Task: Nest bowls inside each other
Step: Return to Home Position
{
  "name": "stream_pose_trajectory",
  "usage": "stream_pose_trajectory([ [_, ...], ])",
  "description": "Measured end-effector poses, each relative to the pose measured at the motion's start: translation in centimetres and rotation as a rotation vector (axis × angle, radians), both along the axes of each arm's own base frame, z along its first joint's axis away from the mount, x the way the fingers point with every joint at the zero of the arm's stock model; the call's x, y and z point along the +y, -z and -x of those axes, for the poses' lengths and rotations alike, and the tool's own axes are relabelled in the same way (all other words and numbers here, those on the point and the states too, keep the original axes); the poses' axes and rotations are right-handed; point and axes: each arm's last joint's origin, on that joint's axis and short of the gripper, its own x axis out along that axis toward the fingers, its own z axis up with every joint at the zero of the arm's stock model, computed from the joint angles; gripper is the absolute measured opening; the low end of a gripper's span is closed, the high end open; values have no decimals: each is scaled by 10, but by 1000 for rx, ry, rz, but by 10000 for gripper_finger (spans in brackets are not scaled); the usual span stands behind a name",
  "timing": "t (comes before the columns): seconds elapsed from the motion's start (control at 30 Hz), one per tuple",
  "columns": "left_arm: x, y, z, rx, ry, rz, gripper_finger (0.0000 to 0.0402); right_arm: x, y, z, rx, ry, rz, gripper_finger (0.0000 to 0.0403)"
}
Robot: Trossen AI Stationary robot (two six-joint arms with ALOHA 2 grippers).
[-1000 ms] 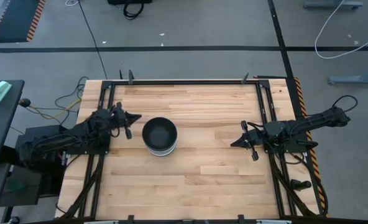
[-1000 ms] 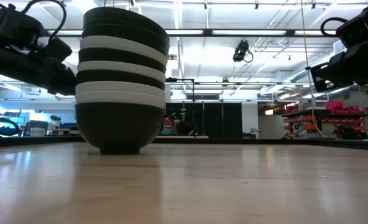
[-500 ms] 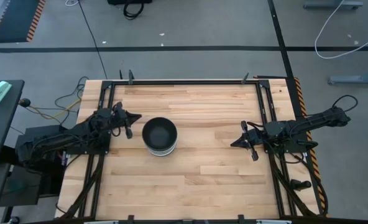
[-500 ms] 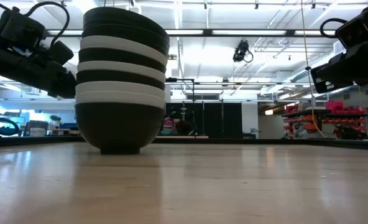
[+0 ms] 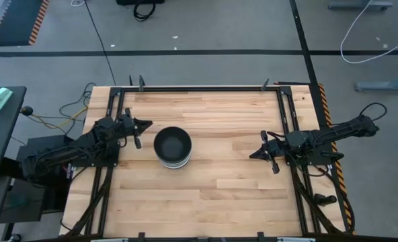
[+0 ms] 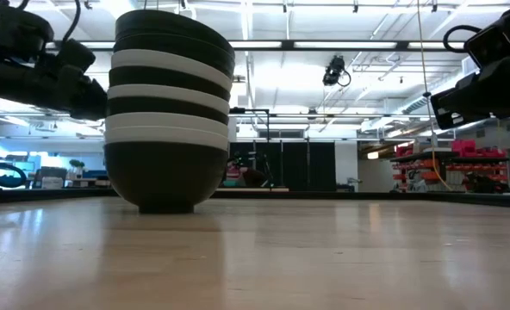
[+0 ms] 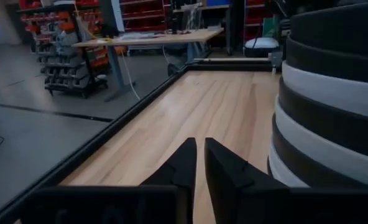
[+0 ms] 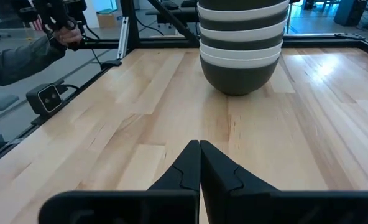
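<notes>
A stack of nested bowls [image 5: 172, 146] stands on the wooden table, left of its middle. Black and white bowls alternate in it. A black bowl is at the bottom, resting by its foot [image 6: 164, 205], and a black one is on top. The stack also shows in the left wrist view [image 7: 333, 93] and the right wrist view [image 8: 240, 43]. My left gripper [image 5: 147, 125] hovers just left of the stack; a narrow gap shows between its fingertips [image 7: 201, 149], with nothing in it. My right gripper [image 5: 252, 155] waits shut [image 8: 200, 146] near the table's right side, far from the stack.
Black frame rails [image 5: 115, 134] run along the table's left, right and far edges. Bare wood lies between the stack and my right gripper and toward the near edge. A person's sleeve and hand [image 8: 22, 56] show beyond the table's left rail in the right wrist view.
My left gripper has tipped upward a little and swung slightly toward the table's far edge, staying beside the stack. The stack and my right arm have kept still.
</notes>
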Motion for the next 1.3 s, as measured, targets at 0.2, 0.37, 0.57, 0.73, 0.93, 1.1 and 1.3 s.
stream_pose_trajectory([
  [0.2, -2, 2, 4, 9, -5, 21, 28, 0, 0, 0, 2, 2, -8, 5],
  [0.37, -3, -1, 6, -12, -2, -8, 11, 0, 0, 0, 4, 4, -18, 11],
  [0.57, -4, -4, 8, -43, 1, -34, 14, 0, 0, 0, 5, 6, -25, 8],
  [0.73, -5, -7, 10, -79, 1, -55, 32, 0, 0, 0, 5, 6, -25, 8],
  [0.93, -6, -10, 12, -106, 14, -66, 30, 0, -1, 0, -5, 5, -22, 4],
  [1.1, -7, -10, 11, -112, 51, -68, 15, 0, -8, 0, -87, -4, 1, 3],
  [1.3, -7, -10, 11, -116, 63, -62, 10, -1, -14, 4, -156, -7, 5, 2],
])
